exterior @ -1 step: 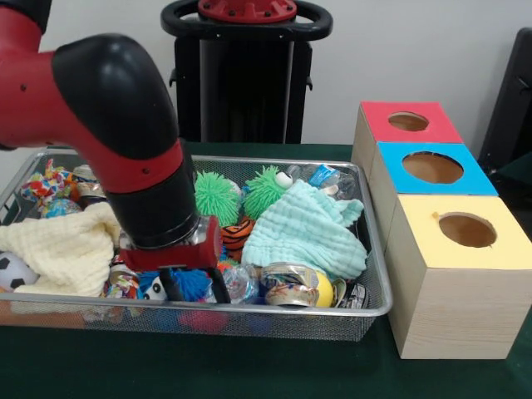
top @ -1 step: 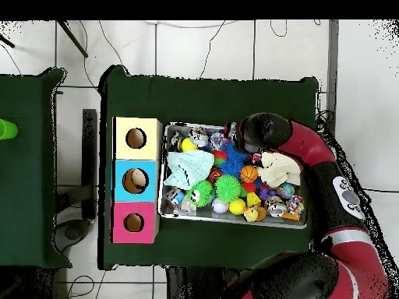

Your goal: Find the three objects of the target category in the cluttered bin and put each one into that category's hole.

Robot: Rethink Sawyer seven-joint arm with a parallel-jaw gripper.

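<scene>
While claw point(exterior @ -1 step: 170, 283) dips into bin point(exterior @ -1 step: 366, 309) (grip unclear) | green tablecloth point(exterior @ -1 step: 249, 366) | white wall point(exterior @ -1 step: 399, 50)

Even, bright indoor light fills both views; shadows are soft, with faint glare on the arm's point(exterior @ -1 step: 116, 91) black shell.

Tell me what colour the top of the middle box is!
The middle box's top is blue, with a round hole in it. The front view shows it best.

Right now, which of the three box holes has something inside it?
The blue box, the middle one: its hole shows a pale object in the overhead view. The holes in the yellow box and the red box look dark.
</scene>
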